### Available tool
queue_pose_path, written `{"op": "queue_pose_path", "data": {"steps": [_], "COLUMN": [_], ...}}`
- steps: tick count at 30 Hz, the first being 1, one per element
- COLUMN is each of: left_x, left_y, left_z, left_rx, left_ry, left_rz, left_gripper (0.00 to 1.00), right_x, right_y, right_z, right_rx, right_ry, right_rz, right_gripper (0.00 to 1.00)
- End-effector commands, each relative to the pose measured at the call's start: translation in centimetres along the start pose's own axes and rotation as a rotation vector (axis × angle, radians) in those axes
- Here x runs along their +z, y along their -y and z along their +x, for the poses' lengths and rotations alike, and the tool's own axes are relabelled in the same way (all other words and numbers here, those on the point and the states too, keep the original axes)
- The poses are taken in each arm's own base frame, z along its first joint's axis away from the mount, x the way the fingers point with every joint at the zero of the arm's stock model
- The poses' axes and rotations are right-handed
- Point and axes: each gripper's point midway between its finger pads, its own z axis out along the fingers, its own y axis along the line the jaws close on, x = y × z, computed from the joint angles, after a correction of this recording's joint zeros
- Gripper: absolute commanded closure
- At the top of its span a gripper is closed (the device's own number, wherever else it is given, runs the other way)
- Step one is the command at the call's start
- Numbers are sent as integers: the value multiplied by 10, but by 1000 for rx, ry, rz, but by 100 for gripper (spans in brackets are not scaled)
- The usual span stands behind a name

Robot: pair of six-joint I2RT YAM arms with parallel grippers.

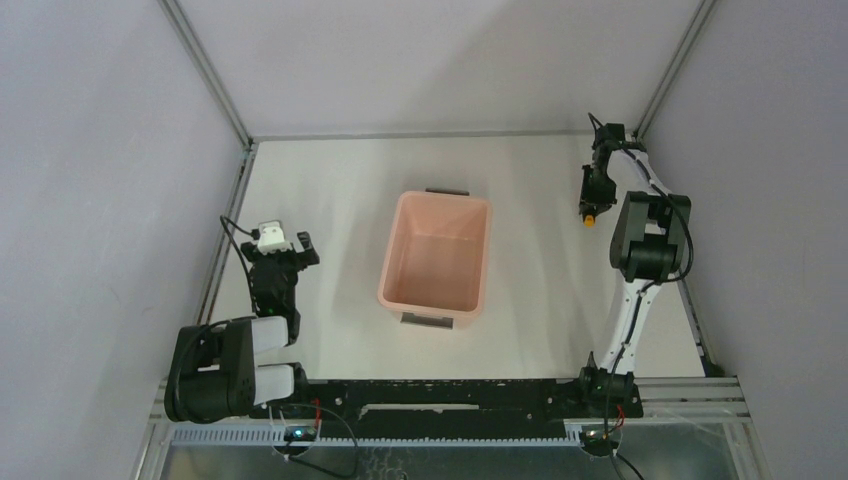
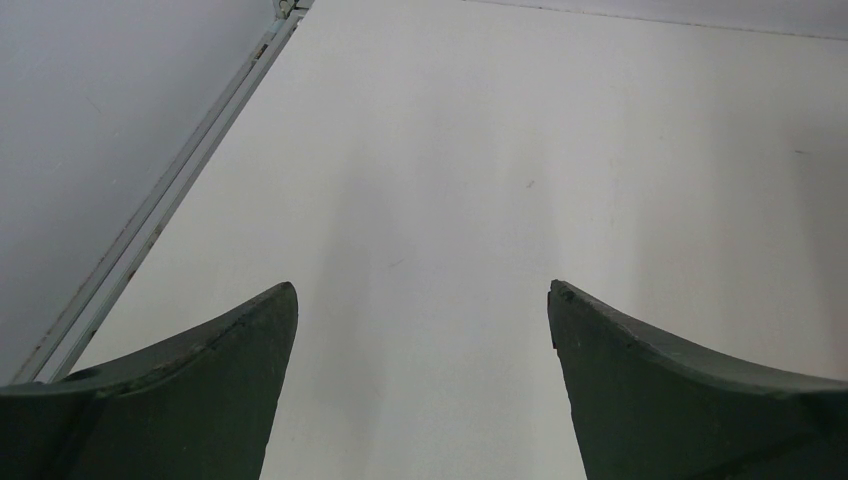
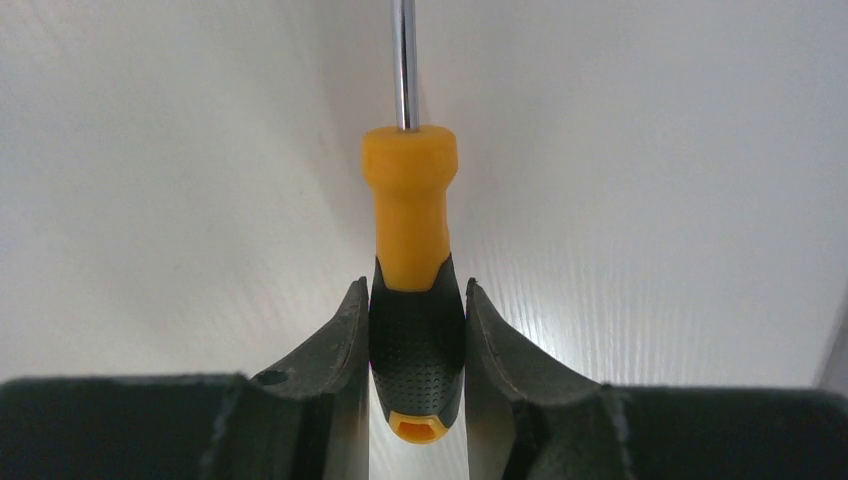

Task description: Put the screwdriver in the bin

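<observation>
The white bench (image 1: 340, 180) fills most of my overhead view, with pale walls rising on three sides. Near its middle sits the bin (image 1: 440, 215), a pale pink tub with one short end toward the arms and one away. It has a small grey handle (image 1: 429, 319) at the near end, and I see nothing inside it.

The right arm (image 1: 640, 240) reaches toward the far right corner of the bench. The left arm (image 1: 225, 365) is folded low at the near left, well apart from the bin.

The left gripper (image 1: 283, 258) stands wide. In its wrist camera the left gripper (image 2: 420, 300) shows two dark fingers (image 2: 220, 380) spread far apart, with only bare bench between them.

The right gripper (image 1: 592, 195) is to the right of the bin and well apart from it. In its wrist camera the right gripper (image 3: 415, 300) is clamped on the screwdriver (image 3: 412, 250). Both fingers (image 3: 345, 340) press on the black textured part of the handle. The orange neck and the thin metal shaft (image 3: 403, 60) point straight away from the camera. From overhead I see only a bit of the screwdriver (image 1: 590, 219), its orange showing just below the gripper. I cannot tell whether the tip touches the bench.
</observation>
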Motion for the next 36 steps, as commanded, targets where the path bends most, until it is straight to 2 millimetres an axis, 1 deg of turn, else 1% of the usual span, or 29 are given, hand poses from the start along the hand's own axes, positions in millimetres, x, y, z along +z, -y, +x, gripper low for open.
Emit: {"op": "queue_pose_path", "data": {"steps": [1, 3, 7, 10, 11, 12, 15, 19, 23, 26, 28, 29, 32, 36], "left_x": [9, 9, 9, 9, 9, 9, 9, 9, 9, 9, 9, 9, 9, 9], "left_y": [3, 2, 3, 2, 2, 3, 3, 2, 2, 3, 2, 3, 3, 2], "left_z": [-25, -26, -25, -26, -25, -26, -26, -25, -26, -25, -25, -26, -25, -26], "left_rx": [-6, -6, -6, -5, -6, -6, -5, -6, -6, -6, -6, -6, -6, -6], "left_ry": [71, 73, 72, 73, 72, 73, 73, 72, 73, 71, 71, 73, 72, 72], "left_rz": [2, 1, 2, 1, 1, 1, 2, 1, 1, 2, 1, 2, 1, 1], "left_gripper": [0, 0, 0, 0, 0, 0, 0, 0, 0, 0, 0, 0, 0, 0], "right_x": [-99, -122, -169, -205, -217, -232, -259, -292, -322, -336, -339, -338, -325, -289], "right_y": [5, 4, -6, -22, -33, -37, -66, -122, -171, -208, -230, -240, -269, -315], "right_z": [-31, -24, -6, 7, 13, 18, 37, 60, 76, 86, 92, 97, 109, 135], "right_rx": [62, 94, 175, 193, 186, 196, 196, 112, 26, -16, -23, -14, 10, 8], "right_ry": [187, 185, 201, 244, 264, 290, 323, 364, 423, 455, 475, 482, 496, 428], "right_rz": [0, -15, -52, -79, -85, -83, -106, -196, -210, -240, -250, -248, -253, -333], "right_gripper": [95, 100, 100, 100, 100, 100, 100, 100, 100, 100, 100, 100, 100, 100]}}
